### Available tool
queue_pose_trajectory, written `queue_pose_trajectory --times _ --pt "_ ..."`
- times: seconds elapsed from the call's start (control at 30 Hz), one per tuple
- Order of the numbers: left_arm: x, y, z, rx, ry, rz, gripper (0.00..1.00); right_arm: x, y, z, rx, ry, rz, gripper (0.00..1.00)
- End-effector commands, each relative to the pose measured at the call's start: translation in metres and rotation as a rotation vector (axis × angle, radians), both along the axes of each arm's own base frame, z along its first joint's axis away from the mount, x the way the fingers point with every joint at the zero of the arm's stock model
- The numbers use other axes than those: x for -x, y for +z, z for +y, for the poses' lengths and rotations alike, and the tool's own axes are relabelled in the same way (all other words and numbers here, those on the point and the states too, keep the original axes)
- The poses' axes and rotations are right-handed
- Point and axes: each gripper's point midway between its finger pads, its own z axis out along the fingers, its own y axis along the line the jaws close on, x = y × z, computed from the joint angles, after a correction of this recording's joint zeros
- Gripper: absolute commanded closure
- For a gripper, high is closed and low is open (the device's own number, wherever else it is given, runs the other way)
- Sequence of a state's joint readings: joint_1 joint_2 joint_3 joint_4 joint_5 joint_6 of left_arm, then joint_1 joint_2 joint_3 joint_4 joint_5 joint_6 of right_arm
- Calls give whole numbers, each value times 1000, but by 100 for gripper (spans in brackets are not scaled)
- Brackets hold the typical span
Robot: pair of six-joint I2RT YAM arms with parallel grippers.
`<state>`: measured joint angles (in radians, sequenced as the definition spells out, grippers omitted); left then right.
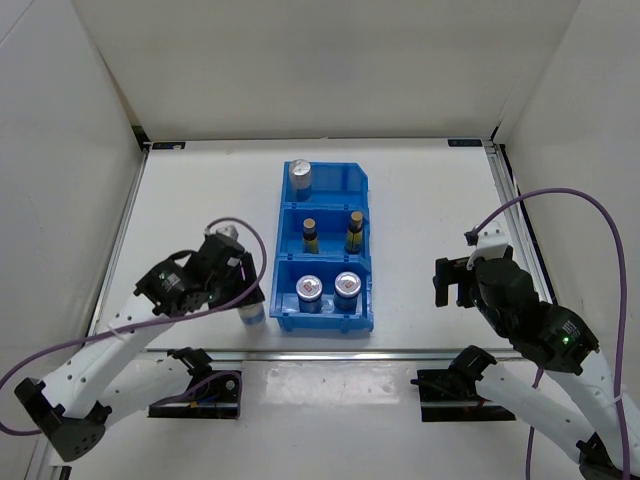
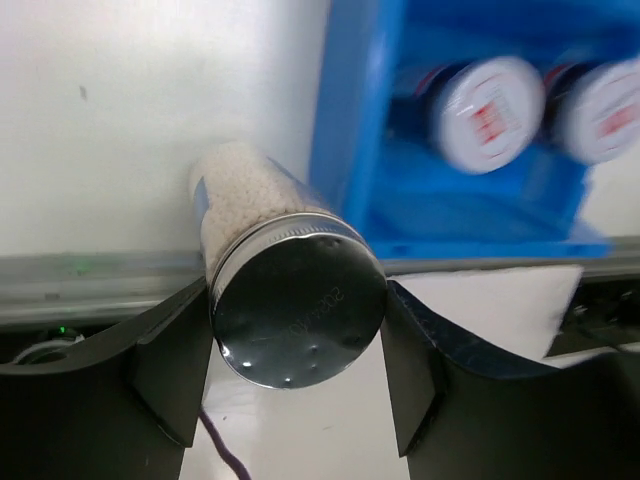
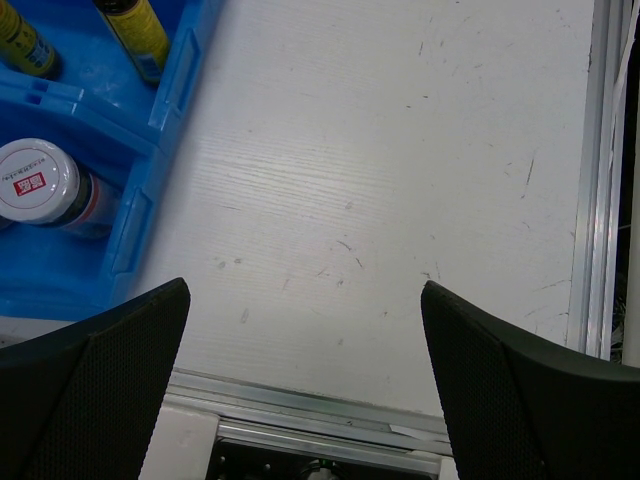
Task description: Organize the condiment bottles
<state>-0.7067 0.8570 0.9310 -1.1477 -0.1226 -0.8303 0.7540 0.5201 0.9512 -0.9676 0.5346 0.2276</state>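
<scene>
Nearest, at the near edge of the table [image 1: 430, 200]: silver-capped shaker [image 2: 250, 210], pinched at the cap between both fingers of the left gripper [image 2: 295, 300]. Jaws closed in against the cap sides, no gap showing. Clear body packed with white granules, strip of blue label on one side, shiny flat cap with a few small holes and faint stamped text. Just beside the near-left corner of the blue bin [image 1: 325, 323], outside it. Resting on the table or just off it: cannot tell.

Right gripper [image 3: 305, 290] spread wide, nothing between the fingers, only scuffed white table under it. Off to the right of the bin, well apart from it.

Bin, near compartment: two short jars [image 1: 310, 290] [image 1: 347, 287] side by side, white lids with red print, upright.

Middle compartment: two slim dark-amber bottles [image 1: 311, 235] [image 1: 354, 232], yellow labels, tan caps, upright, a small gap between them.

Far compartment: second shaker [image 1: 301, 178], silver cap up, tucked in the left corner, remainder of that compartment bare blue.
</scene>
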Motion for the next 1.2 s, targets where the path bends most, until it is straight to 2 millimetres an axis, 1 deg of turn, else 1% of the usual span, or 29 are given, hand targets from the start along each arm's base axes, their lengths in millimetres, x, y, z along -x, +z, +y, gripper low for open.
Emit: queue_pose_trajectory --times 0.0,0.03,0.07,0.13,0.17,0.2,0.23,0.27,0.37,0.4,0.47,0.5,0.57,0.6,0.63,0.67,0.7,0.73,0.8,0.83,0.87,0.9,0.93,0.97,1.03,1.07,1.1,1.13,1.17 --pt "-48 83 -12 40 0 -267 89 -5 4 5 -14 7 -23 0" --pt "-56 99 -14 35 -8 -302 89 -5 4 5 -14 7 -23 0" --pt "-71 129 -19 30 -20 -369 89 -5 4 5 -14 7 -23 0" --pt "-86 161 -26 28 -26 -434 89 -5 4 5 -14 7 -23 0" --pt "-101 164 -36 -1 -36 -430 89 -5 4 5 -14 7 -23 0" --pt "-111 200 -42 23 -55 -505 89 -5 4 5 -14 7 -23 0" --pt "-121 213 -50 28 -64 -534 89 -5 4 5 -14 7 -23 0" --pt "-139 230 -67 37 -80 -556 89 -4 6 4 -20 7 -30 0" --pt "-172 251 -98 17 -160 -649 89 -4 7 4 -27 7 -37 0" --pt "-195 259 -117 20 -170 -689 89 -4 7 4 -27 7 -37 0" --pt "-217 262 -133 -16 -206 -717 89 -3 9 3 -33 7 -43 0" --pt "-236 260 -149 -28 -218 -727 89 -3 9 3 -33 7 -43 0" --pt "-259 253 -161 -51 -237 -734 89 -2 10 2 -40 7 -51 0" --pt "-280 242 -175 -50 -250 -730 89 -2 10 2 -40 7 -51 0" --pt "-288 234 -185 -13 -279 -711 89 -1 11 1 -47 7 -58 0" --pt "-302 225 -182 9 -268 -689 89 -1 11 1 -47 7 -58 0" --pt "-317 200 -189 18 -272 -639 89 -1 11 1 -47 7 -58 0" --pt "-322 197 -193 52 -280 -630 89 -1 11 1 -47 7 -58 0" --pt "-333 179 -193 53 -272 -593 89 -1 11 1 -47 7 -58 0" --pt "-341 162 -198 44 -275 -574 89 -1 11 1 -47 7 -58 0" --pt "-348 153 -194 33 -264 -559 89 -1 11 1 -47 7 -58 0" --pt "-352 146 -196 30 -264 -553 89 -1 11 1 -47 7 -58 0" --pt "-358 128 -197 35 -278 -519 89 -1 11 1 -47 7 -58 0" --pt "-360 122 -202 44 -289 -511 89 -1 11 1 -47 7 -58 0" --pt "-368 108 -200 57 -285 -484 89 -1 11 1 -47 7 -58 0" --pt "-369 95 -204 63 -289 -457 89 -1 11 1 -47 7 -58 0" --pt "-375 88 -198 72 -289 -440 89 -1 11 1 -47 7 -58 0" --pt "-375 83 -203 93 -290 -429 89 -1 11 1 -47 7 -58 0" --pt "-380 72 -200 100 -283 -404 89 -1 11 1 -47 7 -58 0"
